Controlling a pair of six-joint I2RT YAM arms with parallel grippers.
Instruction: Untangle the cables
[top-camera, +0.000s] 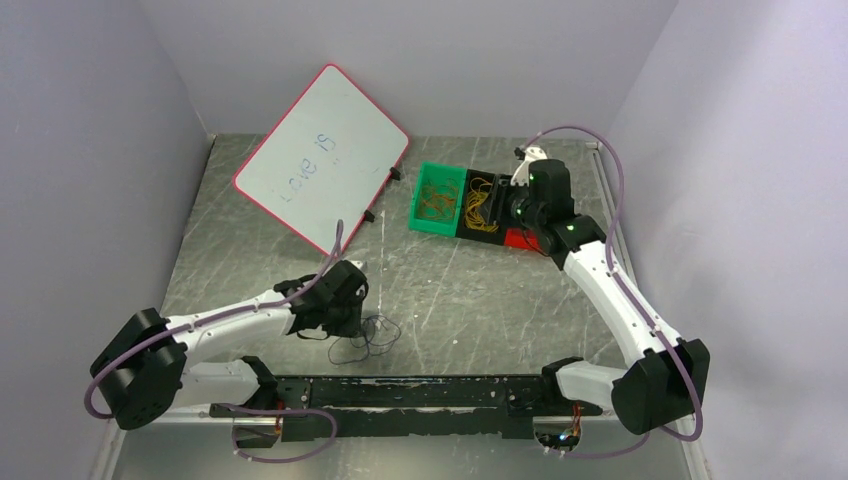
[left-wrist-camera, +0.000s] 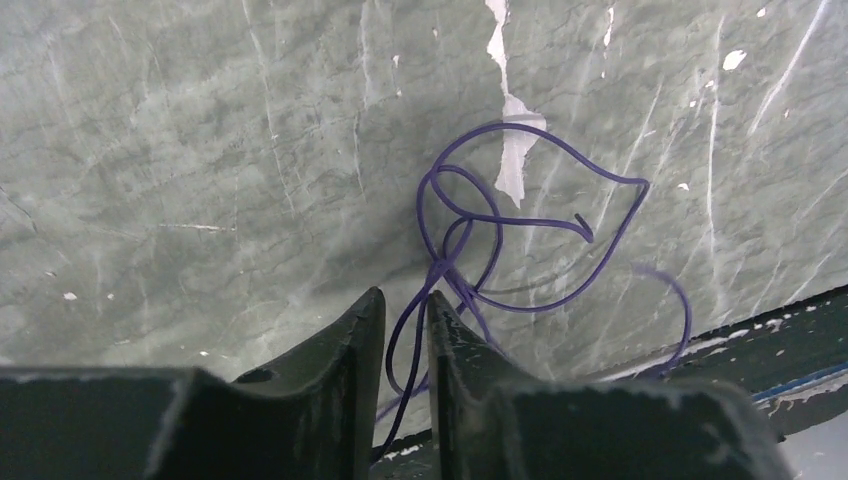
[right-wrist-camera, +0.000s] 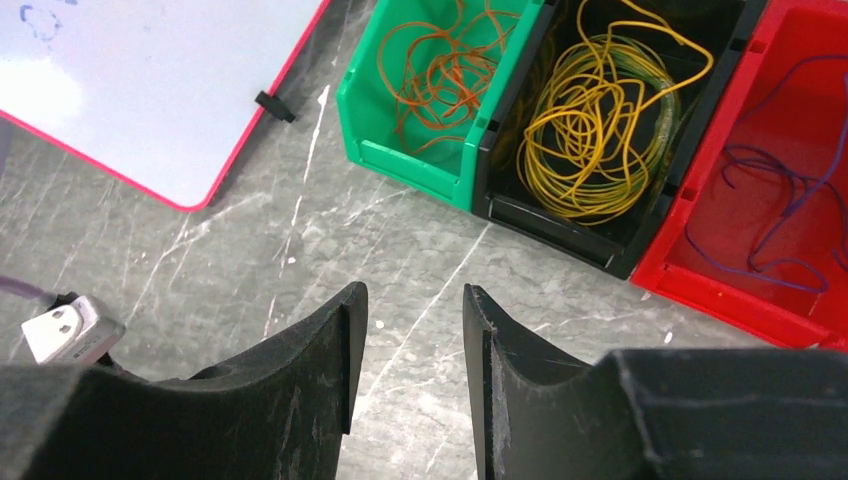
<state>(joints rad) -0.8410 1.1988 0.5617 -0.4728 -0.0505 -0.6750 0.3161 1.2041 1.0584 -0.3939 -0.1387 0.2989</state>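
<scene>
A loose tangle of thin dark-purple cables (top-camera: 367, 336) lies on the table near the front edge, seen as several overlapping loops (left-wrist-camera: 540, 215) in the left wrist view. My left gripper (top-camera: 350, 318) sits low at the tangle's left side. Its jaws (left-wrist-camera: 405, 297) stand narrowly apart, with two strands running through the gap, not pinched. My right gripper (right-wrist-camera: 412, 290) hovers open and empty at the back right (top-camera: 512, 208), above the bins. More cables lie sorted there: orange ones (right-wrist-camera: 450, 70), yellow ones (right-wrist-camera: 590, 120) and purple ones (right-wrist-camera: 790, 200).
Three bins stand in a row at the back right: green (top-camera: 420, 205), black (top-camera: 478, 236) and red (top-camera: 520, 238). A pink-rimmed whiteboard (top-camera: 320, 160) lies tilted at the back left. A black rail (top-camera: 420, 392) runs along the near edge between the arm bases.
</scene>
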